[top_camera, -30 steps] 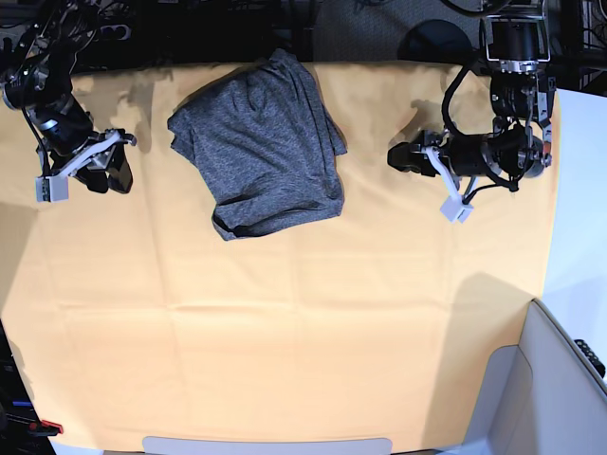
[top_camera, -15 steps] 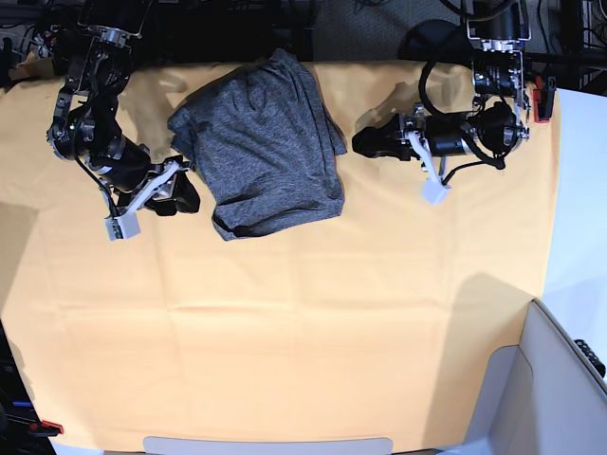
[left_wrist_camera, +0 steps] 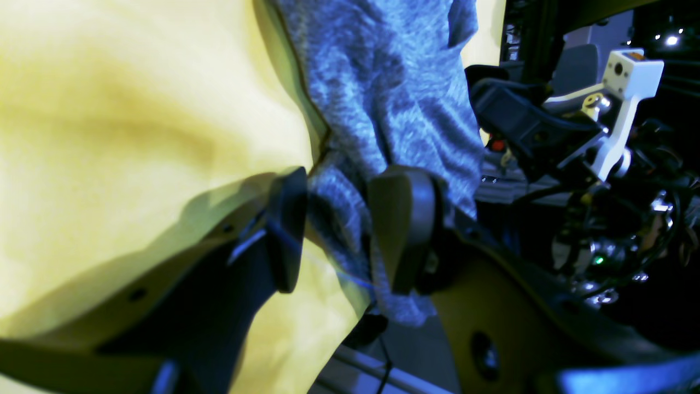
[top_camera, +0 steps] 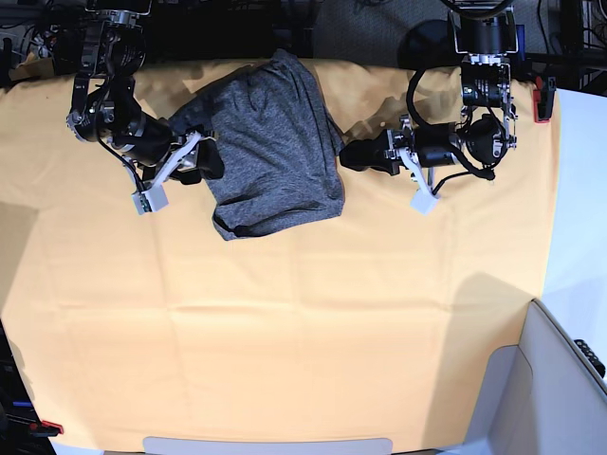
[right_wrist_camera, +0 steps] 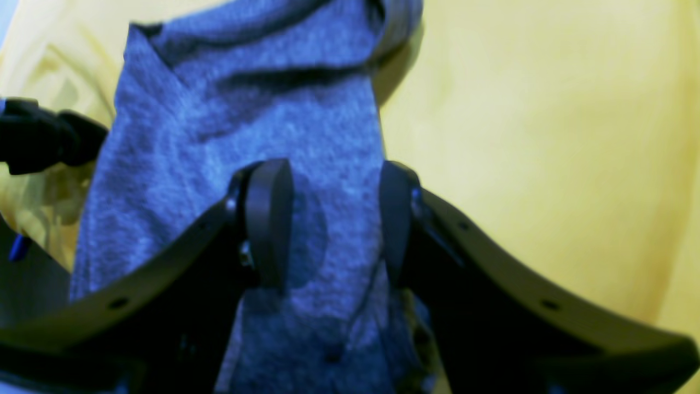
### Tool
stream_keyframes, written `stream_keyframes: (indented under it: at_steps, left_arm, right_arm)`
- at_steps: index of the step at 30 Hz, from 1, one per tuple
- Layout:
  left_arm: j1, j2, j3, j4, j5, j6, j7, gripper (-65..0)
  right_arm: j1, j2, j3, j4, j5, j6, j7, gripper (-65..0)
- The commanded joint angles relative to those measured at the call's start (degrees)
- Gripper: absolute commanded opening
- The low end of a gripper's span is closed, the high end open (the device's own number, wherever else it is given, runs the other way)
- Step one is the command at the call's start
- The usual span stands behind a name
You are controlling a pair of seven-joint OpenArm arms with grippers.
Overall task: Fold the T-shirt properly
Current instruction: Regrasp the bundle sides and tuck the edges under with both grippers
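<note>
Two arms: both reach toward one garment in the upper middle of the base view.
Garment: the T-shirt lies bunched in a rough, partly folded heap on the yellow-orange table cloth, near the cloth's far edge.
Long axis: the heap runs from the upper centre of the frame down toward its lower edge, tilted a little left at the bottom.
Right gripper: at the left of the base view, at the shirt's left edge. In the right wrist view its jaws stand apart with grey fabric filling the gap between them; nothing is pinched yet.
Left gripper: at the right of the base view, at the shirt's right edge. In the left wrist view its jaws are parted, with a fold of the shirt's edge between the two pads; they have not closed on it.
Key relation: the shirt lies between the two grippers, each facing inward at an opposite side edge. Neither looks clearly nearer; both appear at the fabric.
Likely need: a judgement only, each pincer closing on its own edge before any lift.
Hard to make out: sleeves and collar are lost in the bunching. Whether either lower pad sits under the fabric or only on the cloth cannot be told. Both wrist views are blurred and tinted blue.
</note>
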Motion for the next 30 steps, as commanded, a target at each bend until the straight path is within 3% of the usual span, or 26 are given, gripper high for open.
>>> stream_keyframes:
  at_steps: [1,11,18,26,30]
  left_arm:
    - [-0.1,-0.2,0.0,0.1,0.7,0.4,0.5,-40.9]
    - [-1.4,2.3,5.8,0.0,2.3,0.5,0.5,-41.0]
    - [-1.8,3.0,6.4,0.0,2.3,0.5,0.5,-41.3]
    - [-3.3,4.3,6.5,-0.5,2.4,0.5,0.5,-53.7]
    - [-3.7,5.4,6.5,-4.1,2.4,0.5,0.5,-58.7]
  right_arm:
    - [0.5,0.4,0.2,0.9,1.1,0.4,1.2,-38.1]
    - [-0.9,0.6,0.2,0.9,1.3,0.4,1.2,-38.3]
    - [-1.1,0.6,-0.9,0.9,1.1,0.4,1.2,-38.4]
    - [-1.1,0.5,-2.5,0.9,1.0,0.4,1.2,-38.7]
    - [-1.1,0.5,-2.5,0.9,1.0,0.4,1.2,-43.4]
